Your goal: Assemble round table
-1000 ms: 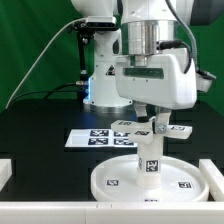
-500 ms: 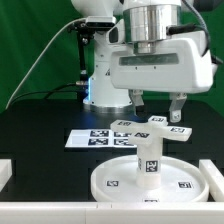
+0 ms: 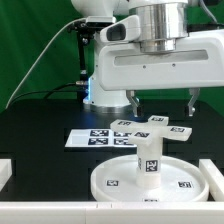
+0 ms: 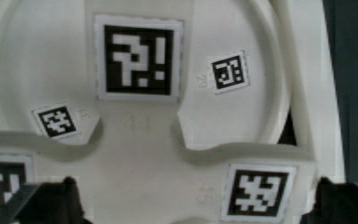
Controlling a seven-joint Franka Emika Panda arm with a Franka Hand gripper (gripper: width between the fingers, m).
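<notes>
Round table was partly built, sitting below the gripper (image 3: 162, 101). Disc (image 3: 185, 180) lay flat on the black table (image 3: 40, 125), rim up, tags on its face. Leg (image 3: 148, 157) stood upright on the disc's centre, tag on its side. Cross base (image 3: 160, 125) sat on top of the leg, tagged arms sticking out horizontally, looked roughly level.

Gripper was clear of all parts, directly above the cross base w/ a visible gap. Both fingers (image 3: 133, 99) hung straight down, spread wide, nothing between them. One finger was over each side of the base, approx centred over the leg.

Marker board (image 3: 92, 139) lay flat on the table behind the assy, below the gripper and toward the exterior view's left of it, partly hidden by the leg and base. Robot base (image 3: 100, 85) was further back.

Wrist view looked straight down onto the cross base (image 4: 158, 120): white arms w/ several square tags, disc surface around them. Dark fingertip edges (image 4: 43, 196) just showed at the frame border, not touching the plastic afaict; blurry there.
</notes>
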